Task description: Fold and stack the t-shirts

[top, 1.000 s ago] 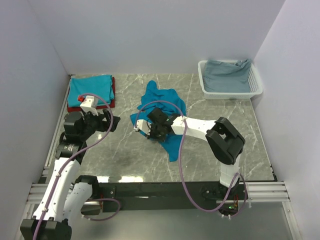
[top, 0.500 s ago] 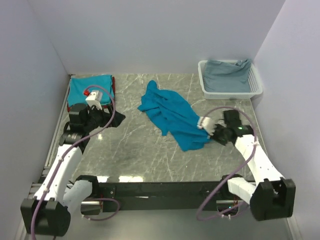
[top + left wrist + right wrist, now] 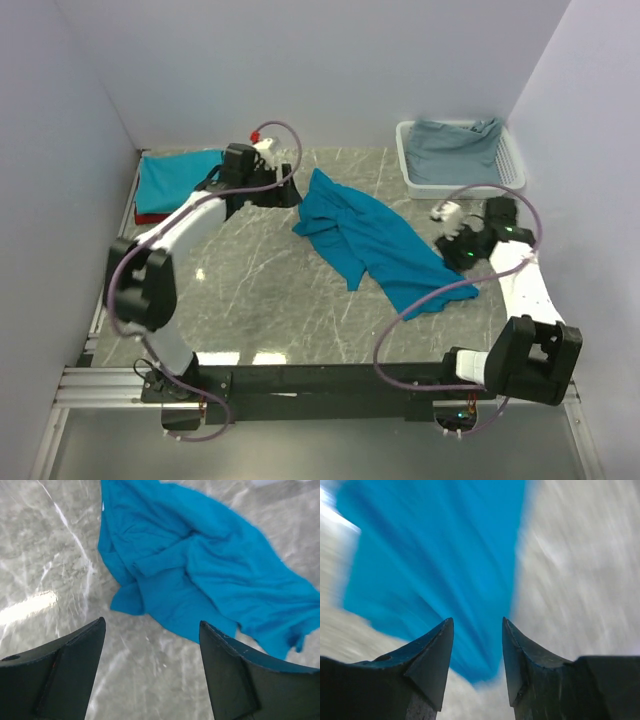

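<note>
Grey marbled table, crumpled teal t-shirt sprawled across its middle, dark red folded shirt far left under a folded teal shirt, white basket far right

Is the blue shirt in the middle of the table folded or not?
Not folded. The blue shirt lies loosely spread and wrinkled across the table, bunched near its far end.

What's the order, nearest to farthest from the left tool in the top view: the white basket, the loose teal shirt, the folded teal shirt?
1. Loose teal shirt: just right of the left tool, nearly at its tips.
2. Folded teal shirt: off to the tool's left, at the far left.
3. White basket: back right corner, beyond the loose shirt.
</note>
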Available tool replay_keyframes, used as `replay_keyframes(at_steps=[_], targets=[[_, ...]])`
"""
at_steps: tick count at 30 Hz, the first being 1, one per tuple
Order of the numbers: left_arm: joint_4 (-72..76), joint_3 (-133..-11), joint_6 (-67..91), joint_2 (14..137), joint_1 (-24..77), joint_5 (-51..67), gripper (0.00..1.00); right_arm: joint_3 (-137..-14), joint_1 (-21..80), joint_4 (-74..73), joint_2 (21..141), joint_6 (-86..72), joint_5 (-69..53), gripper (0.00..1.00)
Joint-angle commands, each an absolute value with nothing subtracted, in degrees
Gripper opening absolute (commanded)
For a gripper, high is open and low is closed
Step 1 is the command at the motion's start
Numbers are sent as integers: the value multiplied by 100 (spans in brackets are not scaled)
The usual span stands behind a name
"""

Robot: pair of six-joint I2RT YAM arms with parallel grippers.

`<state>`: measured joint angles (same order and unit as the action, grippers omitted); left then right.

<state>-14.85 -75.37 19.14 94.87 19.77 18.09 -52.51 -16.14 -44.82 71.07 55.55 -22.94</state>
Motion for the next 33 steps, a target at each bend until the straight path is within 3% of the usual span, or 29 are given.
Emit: replay_keyframes(at_steps=[1,5,8,10,25,29,33], targets=[[-1679,-8198,1626,10367,2030,1923,80,-5581,-617,-4325,7188,4459,-3470,50],[-2073,-8788,1302,11012,2398,2093,78,-5599,559,-4061,7663,4008,-3569,48],[-2188,-8947,941,11267,2689,1847,73,-5353,791,-3850,7796,3981,-3437,47],[-2206,-9008,861,11460,2733,1811,67,-5203,800,-3902,7796,4138,-3480,47],[-2461,-10134,739,12577,2997,405,60,-4957,791,-4175,7884,4474,-3322,47],[-2557,-10160,581,12682,2997,605,51,-4966,800,-4192,7928,4491,-3349,47],[-2611,-10257,492,12841,2997,957,48,-5001,791,-4236,7805,4544,-3208,47]])
